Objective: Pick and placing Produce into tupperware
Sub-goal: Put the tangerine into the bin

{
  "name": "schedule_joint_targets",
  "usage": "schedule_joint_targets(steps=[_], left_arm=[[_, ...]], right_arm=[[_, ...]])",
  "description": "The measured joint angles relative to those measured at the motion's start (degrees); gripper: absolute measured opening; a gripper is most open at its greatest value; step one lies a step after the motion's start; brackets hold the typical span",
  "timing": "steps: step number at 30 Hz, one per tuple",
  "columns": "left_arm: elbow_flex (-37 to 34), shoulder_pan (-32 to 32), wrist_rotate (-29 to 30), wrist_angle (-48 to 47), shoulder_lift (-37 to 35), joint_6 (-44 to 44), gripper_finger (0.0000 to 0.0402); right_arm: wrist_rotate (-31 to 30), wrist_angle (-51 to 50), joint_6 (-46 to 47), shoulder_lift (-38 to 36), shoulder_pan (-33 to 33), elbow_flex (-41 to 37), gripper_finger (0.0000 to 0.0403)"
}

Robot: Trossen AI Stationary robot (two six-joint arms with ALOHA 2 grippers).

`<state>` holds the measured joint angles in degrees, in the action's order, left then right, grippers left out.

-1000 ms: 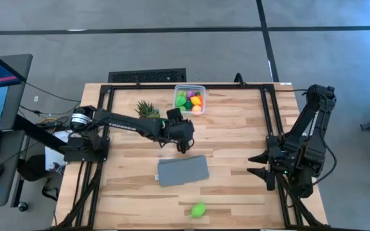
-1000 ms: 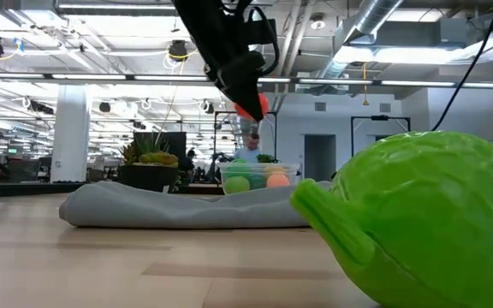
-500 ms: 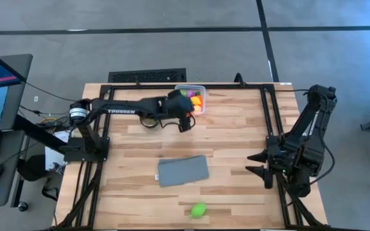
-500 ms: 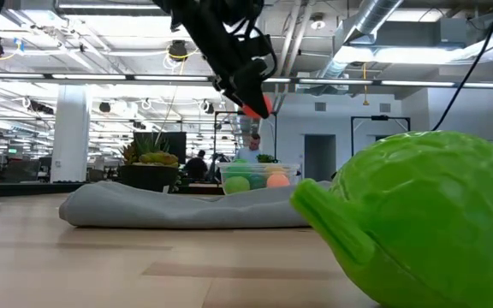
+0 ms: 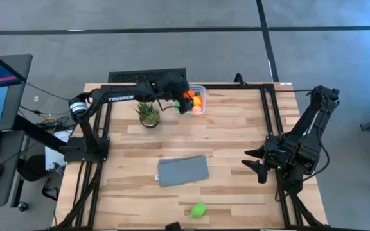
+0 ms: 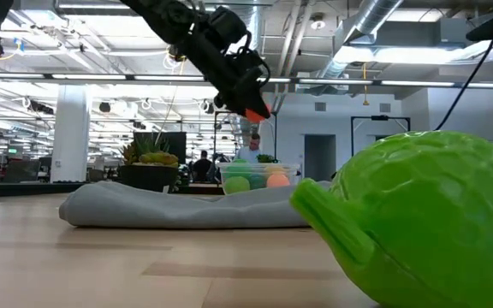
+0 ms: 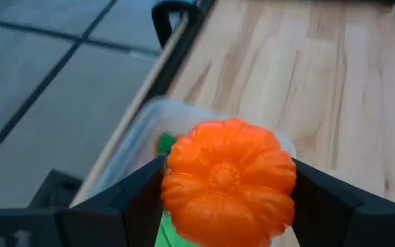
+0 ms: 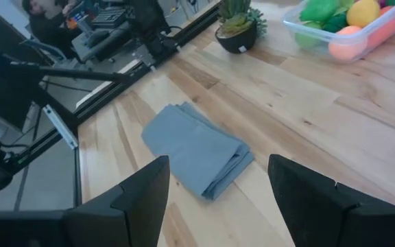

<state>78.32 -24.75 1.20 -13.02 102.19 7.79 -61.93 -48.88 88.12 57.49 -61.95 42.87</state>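
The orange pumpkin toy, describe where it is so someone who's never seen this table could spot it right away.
Start at the wooden table and go to its far edge, where a clear tupperware of toy produce sits beside a potted plant. The orange pumpkin toy hangs just above that tub, clamped between the left gripper's dark fingers. It is the only piece held in the air.

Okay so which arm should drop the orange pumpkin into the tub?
Left. The left gripper already holds the orange pumpkin above the tupperware; the right gripper waits open, far off.
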Motion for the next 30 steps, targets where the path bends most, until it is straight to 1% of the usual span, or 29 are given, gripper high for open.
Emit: schedule_joint_targets(steps=[3,5,7,9,11,12,14,17,18,21,30], left_arm=[[0.07,-2.00,-3.46,3.48,0.89,-0.97,0.0242],[-0.02,-3.44,-5.78,3.81,1.33,-1.97,0.0242],[0.25,-4.38,-7.10,6.55,2.75,-2.72,0.0242],[-0.04,-5.64,-8.71,4.90,3.65,-3.94,0.0242],[0.11,-6.10,-9.10,7.24,5.39,-5.02,0.0242],[0.03,-6.47,-9.51,6.14,5.88,-5.41,0.0242],[0.01,-6.75,-10.25,7.28,6.88,-6.07,0.0242],[0.14,-6.82,-10.24,8.48,8.35,-6.30,0.0242],[0.00,-6.82,-10.12,7.61,8.50,-6.47,0.0242],[0.04,-7.08,-9.57,9.79,9.24,-6.63,0.0242],[0.04,-10.09,-7.90,9.85,9.55,-8.47,0.0242]], right_arm=[[0.04,-0.13,0.00,0.00,0.94,0.00,0.0272],[0.11,-0.13,0.00,0.00,1.47,0.00,0.0272],[0.13,-0.13,0.00,0.00,2.01,0.00,0.0272],[0.13,-0.20,0.00,-0.04,2.28,0.00,0.0272],[0.23,-0.32,-0.02,0.03,2.76,0.00,0.0272],[0.27,-0.45,-0.02,0.02,2.95,-0.04,0.0272],[0.35,-0.50,-0.02,-0.02,3.23,-0.04,0.0272],[0.44,-0.59,-0.01,-0.03,3.63,-0.04,0.0272],[0.48,-0.72,0.00,0.00,3.74,-0.04,0.0272],[0.52,-0.83,0.00,0.00,4.14,-0.04,0.0272],[0.55,-0.81,0.02,1.11,5.46,-0.04,0.0272]])
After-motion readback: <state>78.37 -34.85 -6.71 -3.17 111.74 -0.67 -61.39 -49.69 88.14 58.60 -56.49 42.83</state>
